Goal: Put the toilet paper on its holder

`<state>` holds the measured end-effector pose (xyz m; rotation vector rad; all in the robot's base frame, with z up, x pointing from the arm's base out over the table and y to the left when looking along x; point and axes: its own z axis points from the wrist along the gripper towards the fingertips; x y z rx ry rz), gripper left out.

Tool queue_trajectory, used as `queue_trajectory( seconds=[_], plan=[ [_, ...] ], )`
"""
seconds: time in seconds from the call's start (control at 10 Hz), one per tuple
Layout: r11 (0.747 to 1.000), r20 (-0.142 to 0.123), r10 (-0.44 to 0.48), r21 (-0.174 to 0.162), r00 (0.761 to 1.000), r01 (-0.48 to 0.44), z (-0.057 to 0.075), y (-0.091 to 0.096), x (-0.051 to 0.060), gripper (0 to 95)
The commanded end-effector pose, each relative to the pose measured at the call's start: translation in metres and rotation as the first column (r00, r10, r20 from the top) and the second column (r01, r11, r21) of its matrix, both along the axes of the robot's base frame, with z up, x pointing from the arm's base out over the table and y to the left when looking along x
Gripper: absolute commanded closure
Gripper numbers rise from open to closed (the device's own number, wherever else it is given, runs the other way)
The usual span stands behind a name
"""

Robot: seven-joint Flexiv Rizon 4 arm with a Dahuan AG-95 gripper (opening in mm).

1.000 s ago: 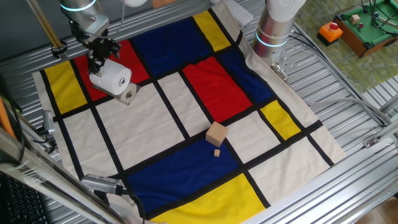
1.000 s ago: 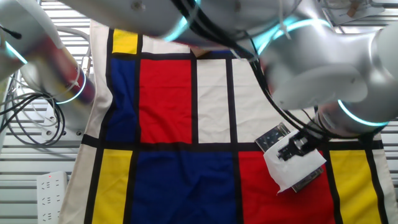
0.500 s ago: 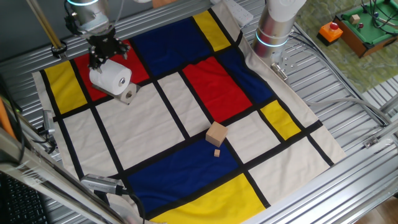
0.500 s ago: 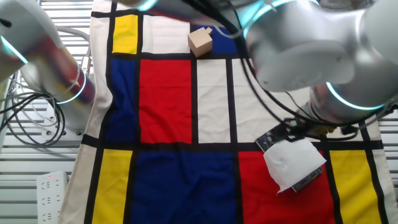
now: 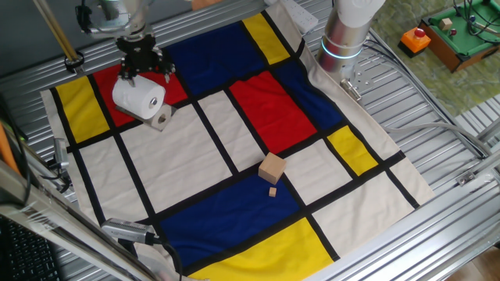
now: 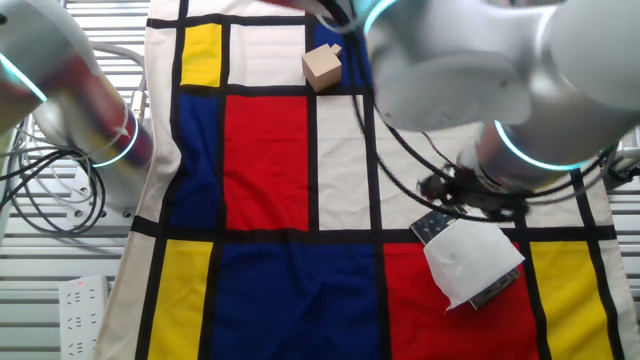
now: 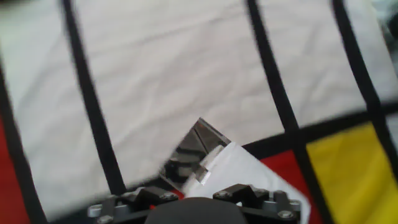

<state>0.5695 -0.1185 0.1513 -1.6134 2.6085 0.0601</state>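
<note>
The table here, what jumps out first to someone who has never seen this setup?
A bright cloth of red, blue, yellow and white blocks with black lines covers the table. On a red block near one corner sits the white toilet paper on its grey holder, the black end effector just above. A small wooden cube lies mid-cloth with a tiny wooden piece beside it.

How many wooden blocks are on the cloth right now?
2: a larger tan wooden cube near the cloth's middle, on the blue panel's corner over the black lines, and a tiny wooden piece just beside it on the blue. Others may be hidden.
</note>
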Motion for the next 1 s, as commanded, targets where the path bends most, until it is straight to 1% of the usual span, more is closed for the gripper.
queue_trajectory(
  seconds=[0.1, 0.2, 0.3, 0.4, 0.5, 0.6, 0.7, 0.8, 0.9, 1.0],
  plan=[
    [0.668, -0.053, -0.741, 0.045, 0.669, 0.743, -0.001, 0.063, -0.035, 19.0],
    [0.62, -0.051, -0.781, 0.047, 0.622, 0.783, -0.003, 0.074, -0.038, 19.0],
    [0.579, -0.049, -0.813, 0.047, 0.581, 0.814, -0.003, 0.082, -0.04, 19.0],
    [0.548, -0.03, -0.835, 0.036, 0.549, 0.836, -0.001, 0.089, -0.043, 19.0],
    [0.529, -0.016, -0.848, 0.027, 0.53, 0.848, 0.001, 0.095, -0.047, 19.0],
    [0.505, -0.016, -0.863, 0.027, 0.505, 0.863, 0.005, 0.1, -0.054, 19.0],
    [0.49, -0.023, -0.871, 0.025, 0.491, 0.871, 0.01, 0.103, -0.061, 19.0],
    [0.483, -0.027, -0.875, 0.023, 0.483, 0.876, 0.012, 0.104, -0.065, 19.0],
    [0.485, -0.029, -0.874, 0.025, 0.485, 0.874, 0.012, 0.103, -0.07, 19.0],
    [0.495, -0.028, -0.868, 0.025, 0.496, 0.869, 0.011, 0.103, -0.072, 19.0]
  ],
)
